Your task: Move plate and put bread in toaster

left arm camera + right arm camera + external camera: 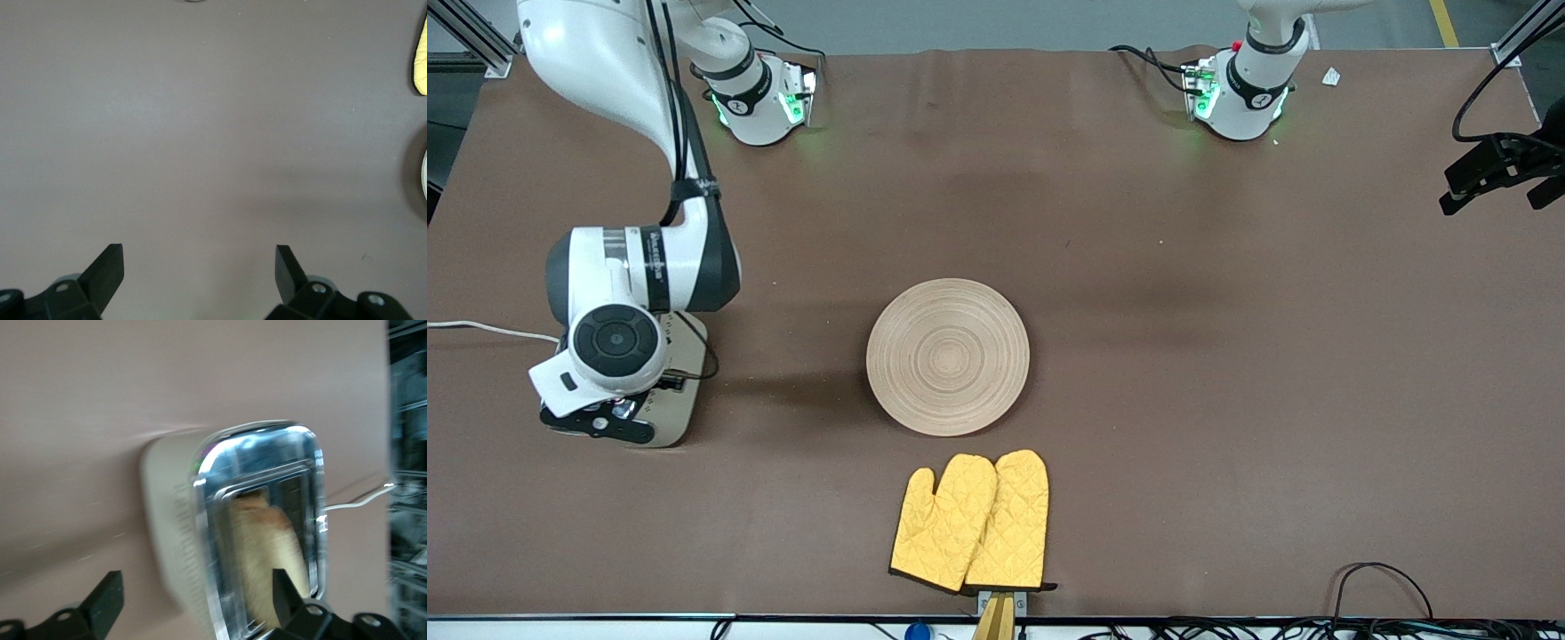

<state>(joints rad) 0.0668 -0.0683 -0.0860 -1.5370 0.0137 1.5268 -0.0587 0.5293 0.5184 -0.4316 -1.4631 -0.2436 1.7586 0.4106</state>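
Note:
The cream toaster with a chrome top stands at the right arm's end of the table. The bread sits down in one of its slots. My right gripper hangs open just above the toaster, nothing between its fingers. In the front view the right arm's wrist covers most of the toaster. The wooden plate lies bare at the table's middle. My left gripper is open over bare table at the left arm's end, and shows at the edge of the front view.
Two yellow oven mitts lie nearer the front camera than the plate, close to the table's edge. The toaster's white cord runs off the right arm's end of the table. Cables lie along the near edge.

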